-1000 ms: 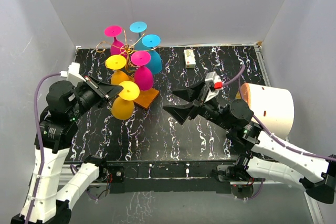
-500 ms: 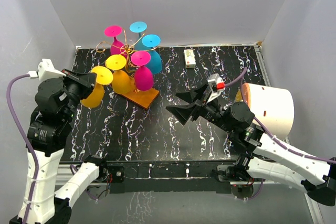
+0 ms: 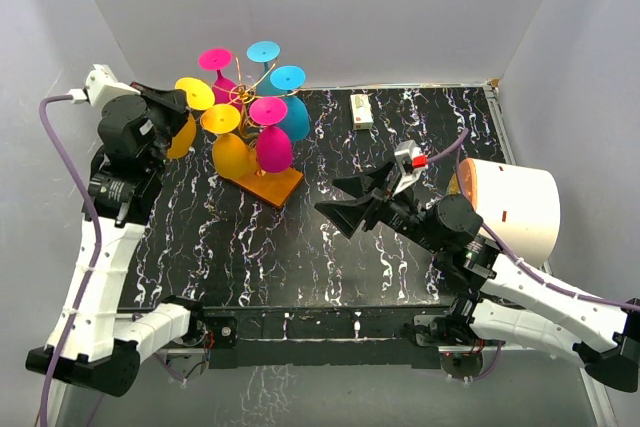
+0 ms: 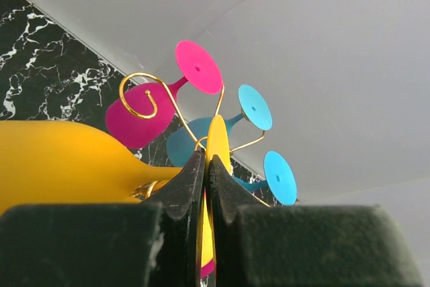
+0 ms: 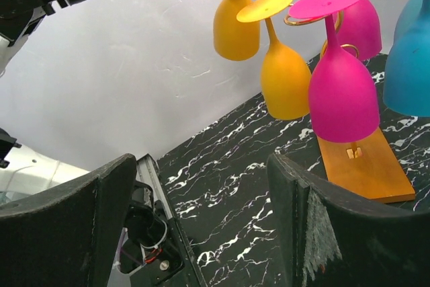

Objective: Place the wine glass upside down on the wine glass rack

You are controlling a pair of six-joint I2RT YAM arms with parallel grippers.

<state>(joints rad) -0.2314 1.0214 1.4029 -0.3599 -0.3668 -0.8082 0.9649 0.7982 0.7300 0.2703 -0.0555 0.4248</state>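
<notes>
While left end effector [image 4: 206, 166] pinches glass [image 4: 60, 159] — rack [image 3: 272, 187] near.

wine glass [image 3: 186, 133] looks like smooth matt yellow plastic, wine glass rack [image 3: 240, 97] is thin shiny gold wire on a smooth orange-brown base [image 3: 275, 185], table [image 3: 300, 247] glossy black marble-look

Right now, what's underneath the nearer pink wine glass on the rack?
The rack's orange-brown base lies under the pink wine glass, resting on the black marbled table. The glass's bowl covers the base's far end.
</notes>
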